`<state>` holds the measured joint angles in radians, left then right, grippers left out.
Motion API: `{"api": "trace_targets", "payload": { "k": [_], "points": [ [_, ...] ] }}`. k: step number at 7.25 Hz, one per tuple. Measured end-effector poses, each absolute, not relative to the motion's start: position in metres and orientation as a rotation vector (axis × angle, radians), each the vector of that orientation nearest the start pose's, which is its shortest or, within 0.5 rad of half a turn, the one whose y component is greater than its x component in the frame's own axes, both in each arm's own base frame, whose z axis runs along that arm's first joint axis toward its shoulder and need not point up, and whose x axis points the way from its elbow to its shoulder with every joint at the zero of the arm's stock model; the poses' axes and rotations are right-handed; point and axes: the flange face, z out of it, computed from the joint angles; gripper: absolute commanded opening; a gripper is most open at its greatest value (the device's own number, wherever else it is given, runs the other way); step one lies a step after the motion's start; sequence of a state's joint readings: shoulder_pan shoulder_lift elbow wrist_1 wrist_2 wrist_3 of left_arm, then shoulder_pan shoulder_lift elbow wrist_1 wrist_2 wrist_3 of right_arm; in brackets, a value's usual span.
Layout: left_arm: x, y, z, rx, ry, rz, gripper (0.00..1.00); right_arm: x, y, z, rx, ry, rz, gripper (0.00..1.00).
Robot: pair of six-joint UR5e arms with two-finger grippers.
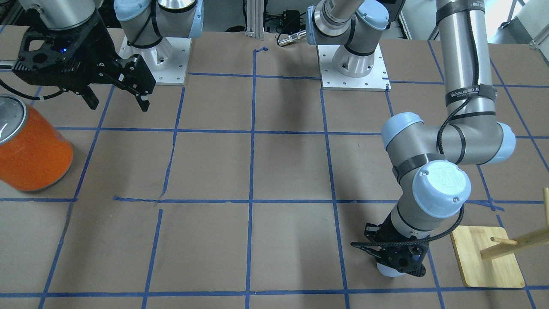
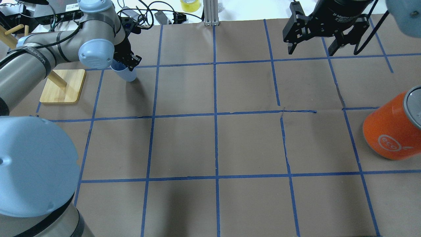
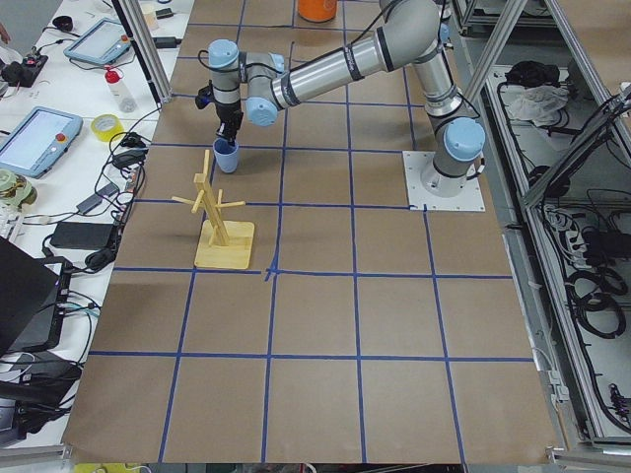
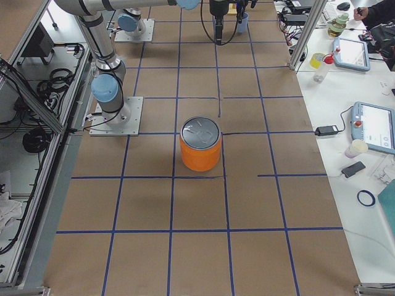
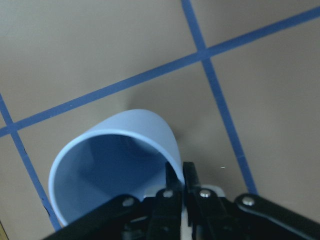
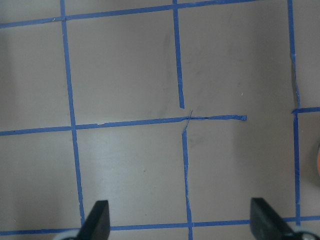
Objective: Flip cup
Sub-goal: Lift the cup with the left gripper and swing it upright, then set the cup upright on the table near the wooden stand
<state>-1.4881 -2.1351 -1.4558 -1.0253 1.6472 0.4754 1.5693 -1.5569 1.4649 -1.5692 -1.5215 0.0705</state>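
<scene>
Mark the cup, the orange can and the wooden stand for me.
cup (image 2: 126,75): overhead view, its pale side wall.
orange can (image 2: 386,135): overhead view, its orange side.
wooden stand (image 2: 70,93): overhead view, its flat base.

1. Cup (image 2: 127,75): far left over the surface (image 2: 246,144), rim between the left pincer's (image 5: 178,176) fingers.
2. Stand (image 2: 62,87): on the surface, just left of the cup.
3. Can (image 2: 391,131): at the right edge.
4. Right pincer (image 2: 310,51): raised, beyond the can.

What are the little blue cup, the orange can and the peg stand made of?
The cup looks like smooth matte plastic: thin, even wall. The orange can seems metal, judging by its silvery lid; its side may be painted. The peg stand looks like pale bare wood.
</scene>
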Motion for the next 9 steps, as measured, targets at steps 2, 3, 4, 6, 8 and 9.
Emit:
{"api": "trace_targets", "payload": {
  "k": [2, 3, 4, 6, 8, 9],
  "points": [
    [-0.06, -0.7, 0.253, 0.601, 2.977, -0.085, 0.75, 0.137, -0.505, 0.533, 0.108, 3.084, -0.137, 1.0],
    [-0.059, -0.699, 0.251, 0.598, 2.977, -0.08, 0.89, 0.137, -0.505, 0.533, 0.108, 3.084, -0.137, 1.0],
    [-0.059, -0.699, 0.255, 0.59, 2.976, -0.089, 1.0, 0.137, -0.505, 0.533, 0.108, 3.084, -0.137, 1.0],
    [-0.059, -0.691, 0.286, 0.574, 2.968, -0.118, 1.0, 0.137, -0.505, 0.533, 0.107, 3.085, -0.137, 1.0],
    [-0.072, -0.655, 0.354, 0.459, 3.003, -0.075, 1.0, 0.138, -0.505, 0.533, 0.106, 3.085, -0.133, 1.0],
    [-0.089, -0.626, 0.395, 0.363, 3.029, -0.057, 1.0, 0.138, -0.505, 0.531, 0.106, 3.083, -0.128, 1.0]
  ]
}}
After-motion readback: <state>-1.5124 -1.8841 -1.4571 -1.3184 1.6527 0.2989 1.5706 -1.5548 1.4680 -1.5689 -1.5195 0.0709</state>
